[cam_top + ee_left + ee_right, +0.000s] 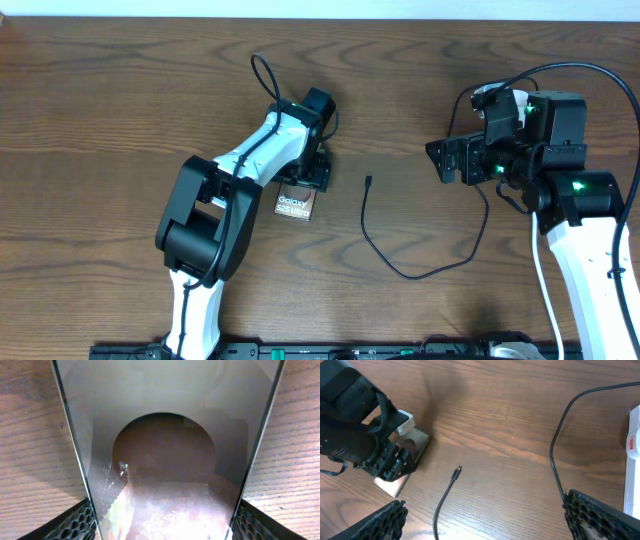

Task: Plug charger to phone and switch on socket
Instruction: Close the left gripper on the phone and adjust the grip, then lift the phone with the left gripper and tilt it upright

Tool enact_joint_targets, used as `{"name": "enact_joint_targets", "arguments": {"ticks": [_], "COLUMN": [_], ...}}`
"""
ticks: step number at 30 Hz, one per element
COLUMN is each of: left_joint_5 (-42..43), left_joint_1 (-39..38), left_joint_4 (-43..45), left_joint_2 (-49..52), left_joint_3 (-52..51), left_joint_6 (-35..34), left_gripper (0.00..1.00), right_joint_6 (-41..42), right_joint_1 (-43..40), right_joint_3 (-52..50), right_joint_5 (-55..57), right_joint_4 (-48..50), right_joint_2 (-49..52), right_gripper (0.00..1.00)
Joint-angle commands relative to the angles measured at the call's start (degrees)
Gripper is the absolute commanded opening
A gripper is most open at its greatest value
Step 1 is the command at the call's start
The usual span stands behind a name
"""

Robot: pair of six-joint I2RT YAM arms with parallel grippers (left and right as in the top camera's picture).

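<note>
The phone (293,206), a bronze-grey slab with white "Galaxy" lettering, lies left of centre. My left gripper (312,172) is closing on its far end; in the left wrist view the phone (165,420) fills the gap between the fingers (162,522). The charger cable (400,268) loops over the table, its tip (368,181) lying free to the right of the phone. The tip also shows in the right wrist view (457,471). My right gripper (442,160) (490,522) is open and empty above the cable. The white socket (488,96) (634,445) is mostly hidden by the right arm. The plug is hidden.
The wooden table (120,90) holds nothing else. The left arm's body (215,215) stretches from the front edge to the phone. A thicker black robot cable (600,75) arcs over the right arm.
</note>
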Motion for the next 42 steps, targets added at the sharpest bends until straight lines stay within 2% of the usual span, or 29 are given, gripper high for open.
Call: {"name": "enact_joint_targets", "arguments": {"ticks": [1,13,17,20,23,34,42], "left_joint_5": [-2.69,-2.86,-2.86,-2.84,-2.82,-2.84,-2.84], "left_joint_1": [0.24,0.26,0.39,1.18,2.05,2.29,2.29], "left_joint_4": [-0.15,-0.11,-1.09,-1.33,-1.33,-1.31,-1.33], "left_joint_2": [1.95,1.64,1.38,1.38,1.38,1.38,1.38], "left_joint_3": [-1.25,-0.94,0.59,1.44,1.44,1.44,1.44], "left_joint_6": [0.31,0.24,-3.61,-10.86,-14.84,-14.95,-14.95], "left_gripper": [0.73,0.71,0.72,0.72,0.71,0.71,0.59], "right_joint_6": [-0.50,-0.50,-0.50,-0.48,-0.48,-0.50,-0.48], "right_joint_1": [-0.50,-0.50,-0.50,-0.50,-0.50,-0.50,-0.50], "right_joint_3": [1.09,1.09,1.09,1.09,1.09,1.09,1.09], "right_joint_5": [0.11,0.11,0.11,0.09,0.09,0.09,0.09], "right_joint_4": [-0.11,-0.09,-0.07,-0.11,-0.13,-0.28,-0.28], "right_joint_2": [0.42,0.42,0.42,0.39,0.42,0.39,0.42], "right_gripper": [0.99,0.99,0.99,0.99,0.99,0.99,0.99]}}
